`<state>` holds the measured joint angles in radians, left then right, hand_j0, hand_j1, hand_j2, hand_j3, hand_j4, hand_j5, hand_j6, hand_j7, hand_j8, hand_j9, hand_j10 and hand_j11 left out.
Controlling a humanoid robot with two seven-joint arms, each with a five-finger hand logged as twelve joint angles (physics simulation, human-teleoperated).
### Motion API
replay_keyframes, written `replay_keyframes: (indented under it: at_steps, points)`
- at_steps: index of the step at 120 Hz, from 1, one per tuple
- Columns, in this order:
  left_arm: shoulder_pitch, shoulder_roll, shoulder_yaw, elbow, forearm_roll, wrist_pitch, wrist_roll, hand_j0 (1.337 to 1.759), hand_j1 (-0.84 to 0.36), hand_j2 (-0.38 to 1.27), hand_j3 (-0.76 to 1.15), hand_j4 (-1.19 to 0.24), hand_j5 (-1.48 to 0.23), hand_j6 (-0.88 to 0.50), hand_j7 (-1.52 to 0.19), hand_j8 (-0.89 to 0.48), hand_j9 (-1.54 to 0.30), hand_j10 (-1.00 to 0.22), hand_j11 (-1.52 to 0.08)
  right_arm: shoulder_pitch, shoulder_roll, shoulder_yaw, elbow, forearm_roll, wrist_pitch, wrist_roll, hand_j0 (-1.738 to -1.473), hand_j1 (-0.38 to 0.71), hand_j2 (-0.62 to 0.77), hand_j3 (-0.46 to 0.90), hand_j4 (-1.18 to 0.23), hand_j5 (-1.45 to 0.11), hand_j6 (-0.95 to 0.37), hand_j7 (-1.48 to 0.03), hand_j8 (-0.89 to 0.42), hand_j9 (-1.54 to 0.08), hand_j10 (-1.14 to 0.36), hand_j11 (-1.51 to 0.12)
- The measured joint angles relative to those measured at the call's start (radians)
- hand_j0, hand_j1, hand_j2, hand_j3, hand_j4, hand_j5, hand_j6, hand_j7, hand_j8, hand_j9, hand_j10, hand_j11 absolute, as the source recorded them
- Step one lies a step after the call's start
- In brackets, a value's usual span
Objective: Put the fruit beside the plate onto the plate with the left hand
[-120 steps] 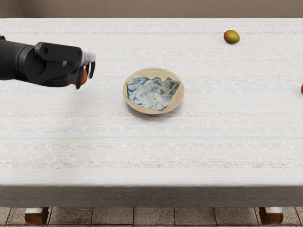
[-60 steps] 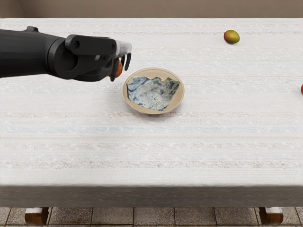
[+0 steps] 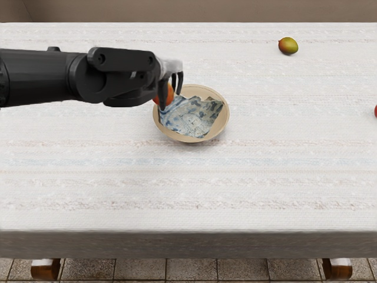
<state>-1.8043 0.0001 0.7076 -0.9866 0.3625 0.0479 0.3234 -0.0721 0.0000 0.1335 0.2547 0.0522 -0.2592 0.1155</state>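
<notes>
**Left hand with fruit at plate rim, head view**

Nearest: a strip of grey floor tiles along the bottom edge. Two wooden desk feet show there, one at each lower corner, both cut off by the picture edge. The rest of the legs is hidden behind the desk's front edge.

The desk carries a whitish cloth with faint pale stripes running side to side.

Mid-desk: a plate with a tan rim and a blue-and-white patterned centre.

The left hand is at the plate's left far rim, its dark arm coming in from the left edge. The fingers curl downward around the orange fruit. Only a small patch of the fruit shows between them. Cannot tell whether the fruit touches the plate or hangs above the rim.

At the right edge, a red object is cut off, so its kind is not readable.

Far right, well apart from the plate: a green-and-red fruit lies alone.

Behind the desk, a narrow band of brownish wall.
</notes>
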Motion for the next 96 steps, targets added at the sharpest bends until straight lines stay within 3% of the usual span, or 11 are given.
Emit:
replay_keyframes:
  at_steps: [42, 61, 74, 96]
  points:
    - [0.082, 0.0, -0.116, 0.015, 0.003, -0.003, -0.004, 1.649, -0.21, 0.25, 0.0, -0.82, -1.25, -0.44, -1.2, -0.3, -1.15, -0.5, -1.18, 0.0, 0.0, 0.0, 0.0, 0.0, 0.0, 0.0, -1.658, -0.31, -0.01, 0.0, -0.03, -0.05, -0.03, -0.05, -0.03, -0.05, -0.03, -0.05]
    - [0.088, 0.0, -0.147, 0.016, 0.005, -0.004, -0.005, 1.649, -0.2, 0.24, 0.0, -0.81, -1.23, -0.45, -1.19, -0.31, -1.14, -0.51, -1.16, 0.0, 0.0, 0.0, 0.0, 0.0, 0.0, 0.0, -1.658, -0.31, -0.01, 0.0, -0.03, -0.05, -0.03, -0.05, -0.03, -0.05, -0.03, -0.05]
    - [0.094, 0.0, -0.163, 0.023, 0.008, 0.004, -0.007, 1.652, -0.21, 0.21, 0.0, -0.72, -1.04, -0.51, -1.01, -0.39, -0.98, -0.52, -1.01, 0.0, 0.0, 0.0, 0.0, 0.0, 0.0, 0.0, -1.658, -0.31, -0.01, 0.0, -0.03, -0.05, -0.03, -0.05, -0.03, -0.05, -0.03, -0.05]
    - [0.106, 0.0, -0.18, 0.037, 0.007, 0.009, -0.007, 1.656, -0.15, 0.15, 0.0, -0.51, -0.72, -0.43, -0.71, -0.38, -0.69, -0.44, -0.7, 0.0, 0.0, 0.0, 0.0, 0.0, 0.0, 0.0, -1.658, -0.31, -0.01, 0.0, -0.03, -0.05, -0.03, -0.05, -0.03, -0.05, -0.03, -0.05]
